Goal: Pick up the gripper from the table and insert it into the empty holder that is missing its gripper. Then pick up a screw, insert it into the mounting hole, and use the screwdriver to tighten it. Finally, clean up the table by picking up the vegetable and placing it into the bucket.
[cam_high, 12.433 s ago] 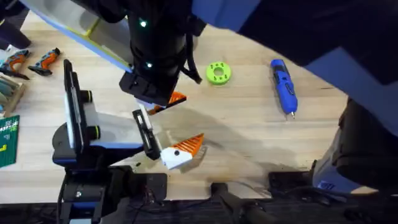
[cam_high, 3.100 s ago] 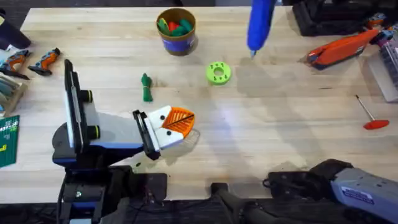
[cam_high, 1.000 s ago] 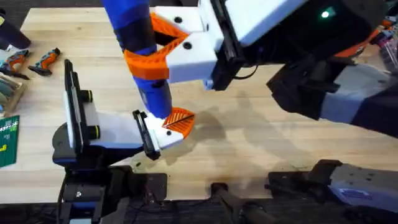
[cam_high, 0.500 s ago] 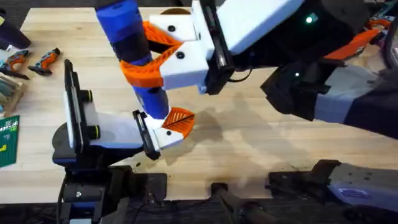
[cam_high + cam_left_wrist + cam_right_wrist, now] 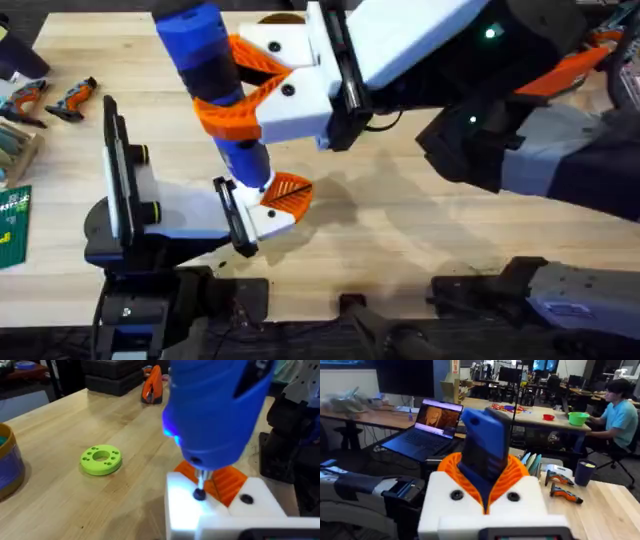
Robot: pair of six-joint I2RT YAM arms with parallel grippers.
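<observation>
My right gripper [image 5: 224,88] reaches across the table and is shut on the blue screwdriver [image 5: 215,70], its orange pads [image 5: 512,477] clamping the body [image 5: 484,450]. The screwdriver stands tilted, tip down on my left gripper [image 5: 268,212]. Its thin bit [image 5: 201,479] rests on a dark screw [image 5: 199,494] in the white holder [image 5: 190,505]. The orange gripper tip [image 5: 290,192] sits in that holder and shows behind the bit [image 5: 227,480]. The bucket [image 5: 7,465] stands at the far side. The vegetable is hidden under the right arm.
A green disc [image 5: 101,459] lies on the wood between the bucket and the holder. Orange-handled tools [image 5: 72,95] lie at the table's left edge, and an orange tool [image 5: 152,384] lies by black cases at the back right.
The right arm came over from the back right with the screwdriver and set its bit on the holder. In the last second it leaned slightly left, then held still.
</observation>
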